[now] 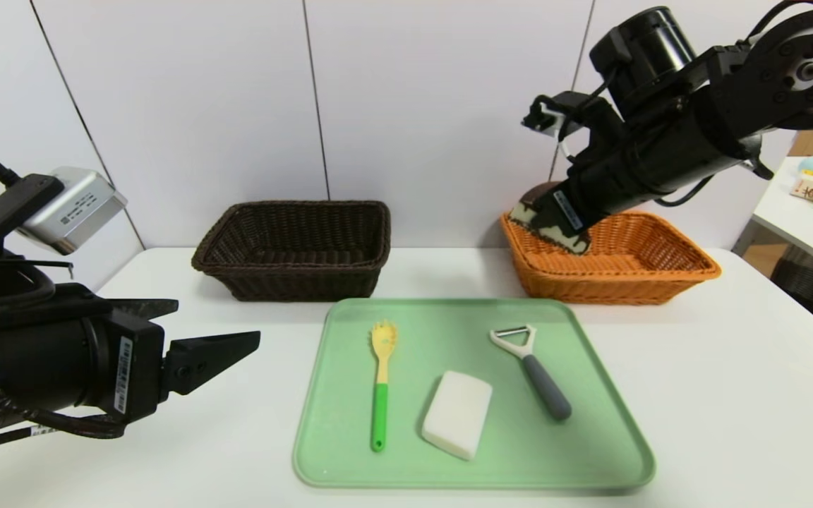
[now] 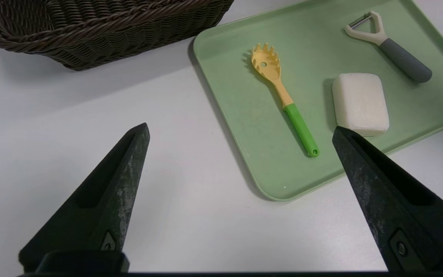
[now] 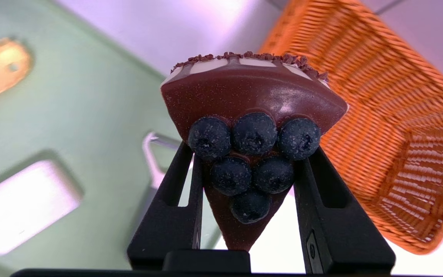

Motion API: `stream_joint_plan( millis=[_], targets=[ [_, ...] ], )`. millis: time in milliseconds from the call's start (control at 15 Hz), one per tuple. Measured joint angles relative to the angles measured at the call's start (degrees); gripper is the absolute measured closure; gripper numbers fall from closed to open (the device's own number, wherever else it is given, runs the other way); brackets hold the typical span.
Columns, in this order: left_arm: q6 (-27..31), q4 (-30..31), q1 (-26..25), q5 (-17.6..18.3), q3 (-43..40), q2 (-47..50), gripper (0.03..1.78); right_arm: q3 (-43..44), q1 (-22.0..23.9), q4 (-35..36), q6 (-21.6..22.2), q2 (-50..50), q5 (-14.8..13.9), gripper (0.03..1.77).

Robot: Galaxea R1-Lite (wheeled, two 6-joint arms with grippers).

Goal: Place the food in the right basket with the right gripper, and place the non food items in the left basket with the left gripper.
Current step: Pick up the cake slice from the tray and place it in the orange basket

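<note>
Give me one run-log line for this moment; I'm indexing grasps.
right gripper: fingers shut on cake slice, near orange basket | left gripper: open, empty | tray: spoon, white block, peeler

White wall panels [image 1: 435, 127] with dark seams rise before you, beyond a white desk [image 1: 237, 437]; a cluttered side table [image 1: 777, 219] stands at right.

Right fingers partly closed, aloft; left fingers [image 2: 129, 181] spread wide.
</note>
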State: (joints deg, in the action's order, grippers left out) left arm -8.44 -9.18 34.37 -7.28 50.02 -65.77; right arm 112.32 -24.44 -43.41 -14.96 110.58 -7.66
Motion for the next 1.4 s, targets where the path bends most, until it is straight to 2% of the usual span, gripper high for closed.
stream_joint_plan(
  millis=[333,733,1000,1400],
  targets=[
    [0.1,-0.1,0.0,0.0,-0.1,0.0,0.12,0.0,7.4,5.4,-1.5,1.0,0.0,1.12],
    [0.1,-0.1,0.0,-0.1,-0.4,0.2,0.12,0.0,13.0,12.0,-1.9,5.7,-0.1,1.12],
    [0.0,-0.3,0.0,-0.1,-0.4,0.5,0.12,0.0,15.7,14.4,-1.7,9.5,-1.4,1.13],
    [0.1,-0.2,0.0,-0.1,-0.4,0.6,0.12,-0.1,16.1,14.6,-1.6,12.1,-2.4,1.13]
  ],
)
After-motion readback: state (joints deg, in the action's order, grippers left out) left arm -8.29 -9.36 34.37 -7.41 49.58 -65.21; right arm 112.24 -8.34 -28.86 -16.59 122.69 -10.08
